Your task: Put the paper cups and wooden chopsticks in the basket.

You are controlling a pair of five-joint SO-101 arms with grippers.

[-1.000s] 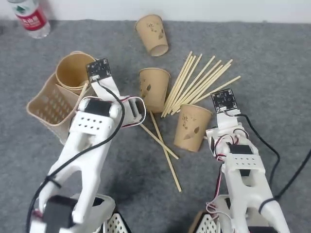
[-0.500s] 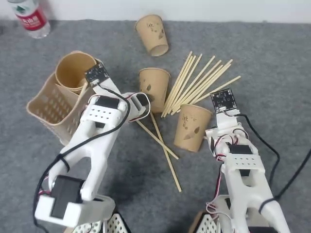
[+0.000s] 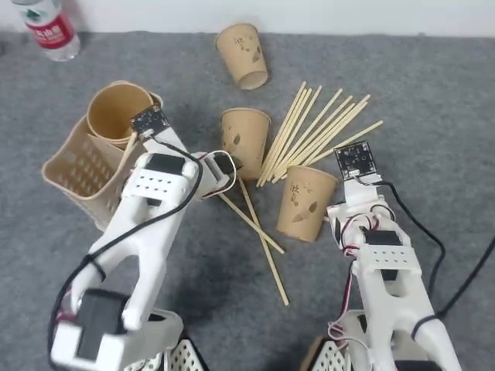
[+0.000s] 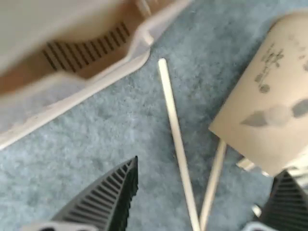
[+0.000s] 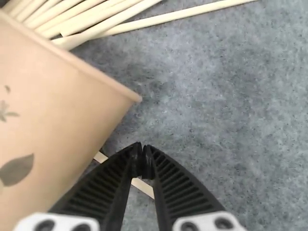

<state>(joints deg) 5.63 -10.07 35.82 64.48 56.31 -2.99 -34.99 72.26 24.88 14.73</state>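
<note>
Paper: one cup (image 3: 116,114) sits upright in the basket (image 3: 77,166); a far cup (image 3: 242,54), middle cup (image 3: 245,141) and near cup (image 3: 305,202) rest on the grey surface (image 3: 433,93). Wooden chopsticks (image 3: 317,133) fan beside them; a loose pair (image 3: 261,232) crosses nearby. Left jaws gape wide beside the basket; right jaws closed, empty, beside the near cup.

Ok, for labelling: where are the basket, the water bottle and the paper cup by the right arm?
basket (image 3: 81,168), high view, slotted side wall.
water bottle (image 3: 50,31), high view, red label.
paper cup by the right arm (image 3: 305,205), high view, printed side.
</note>
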